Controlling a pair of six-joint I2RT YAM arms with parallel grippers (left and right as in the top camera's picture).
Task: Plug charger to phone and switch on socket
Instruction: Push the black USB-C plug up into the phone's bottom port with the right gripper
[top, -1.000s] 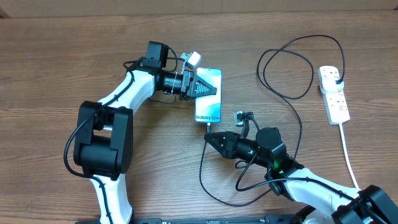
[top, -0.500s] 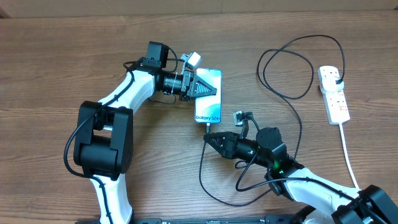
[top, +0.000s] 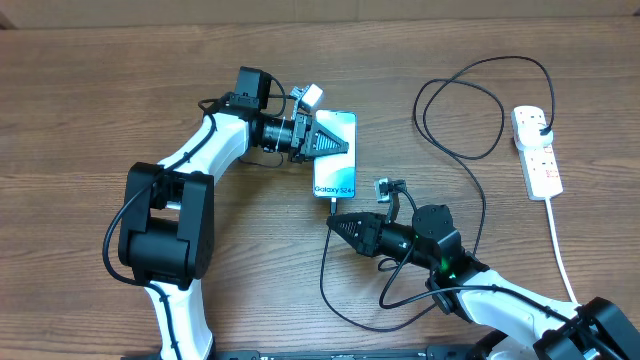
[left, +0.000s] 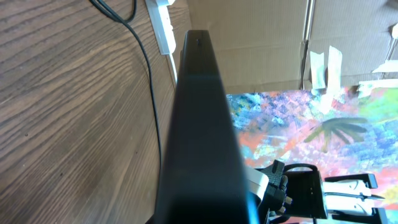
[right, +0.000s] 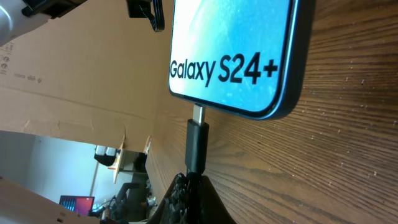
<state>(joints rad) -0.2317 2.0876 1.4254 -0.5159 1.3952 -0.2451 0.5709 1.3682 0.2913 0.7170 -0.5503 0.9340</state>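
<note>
The phone (top: 335, 165) is held above the table with its cyan screen up and "Galaxy S24+" at its near end. My left gripper (top: 330, 143) is shut on the phone's far half; in the left wrist view the phone's dark edge (left: 199, 124) fills the middle. My right gripper (top: 338, 222) is shut on the charger's black connector (right: 196, 146), whose metal tip touches the port at the phone's near end (right: 236, 56). The black cable (top: 470, 150) runs in loops to a black plug sitting in the white socket strip (top: 537, 152) at the right.
The socket's white cord (top: 562, 250) trails toward the near right edge. Slack black cable loops on the table below my right gripper (top: 340, 295). A cardboard wall stands behind the table (left: 261, 43).
</note>
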